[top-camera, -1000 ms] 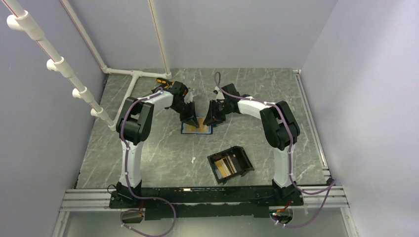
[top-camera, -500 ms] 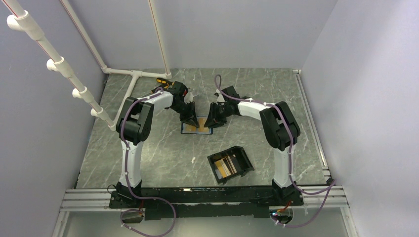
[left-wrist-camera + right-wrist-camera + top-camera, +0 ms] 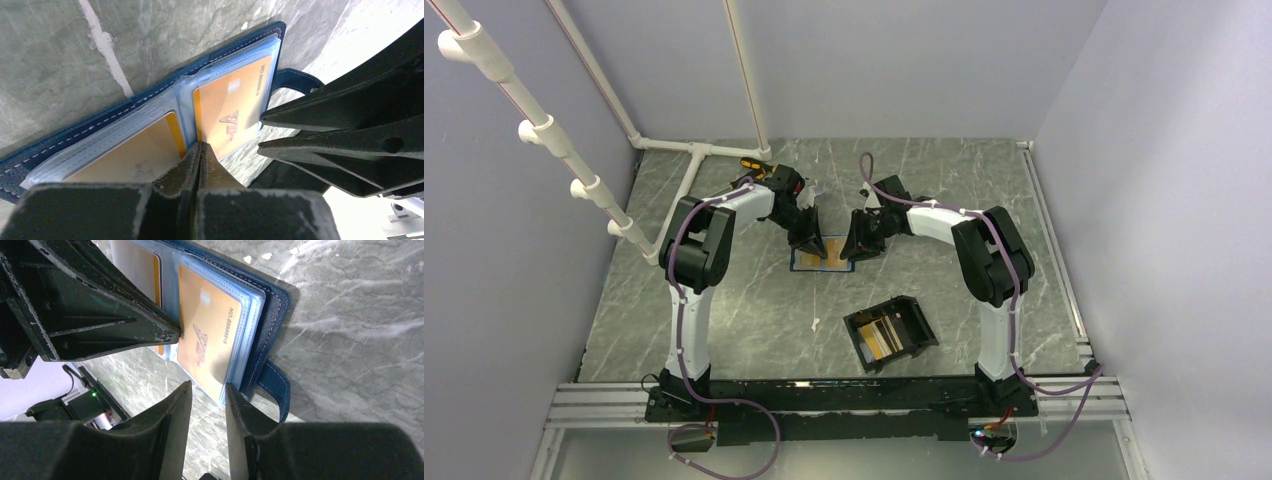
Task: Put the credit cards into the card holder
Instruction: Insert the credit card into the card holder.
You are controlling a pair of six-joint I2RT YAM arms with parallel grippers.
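Observation:
A dark blue wallet (image 3: pixel 824 264) lies open on the table, with orange-gold credit cards in its clear sleeves. The left wrist view shows two of them, one (image 3: pixel 235 107) right of the fold and one (image 3: pixel 135 155) left of it. My left gripper (image 3: pixel 201 146) is shut and empty, its tip pressing on the wallet's fold. My right gripper (image 3: pixel 207 387) is open with a narrow gap, at the near edge of the right-hand card (image 3: pixel 207 325) and its sleeve. The black tray sits nearer the arm bases and has several cards inside.
White pipes (image 3: pixel 694 165) cross the back left corner of the table. A small yellow and black object (image 3: pixel 752 163) lies by the left arm's wrist. The wallet's strap (image 3: pixel 272 385) sticks out beside my right fingers.
My right gripper has shifted slightly toward the wallet's edge. The left gripper stays pressed on the wallet's fold. The wallet and the tray have not moved.

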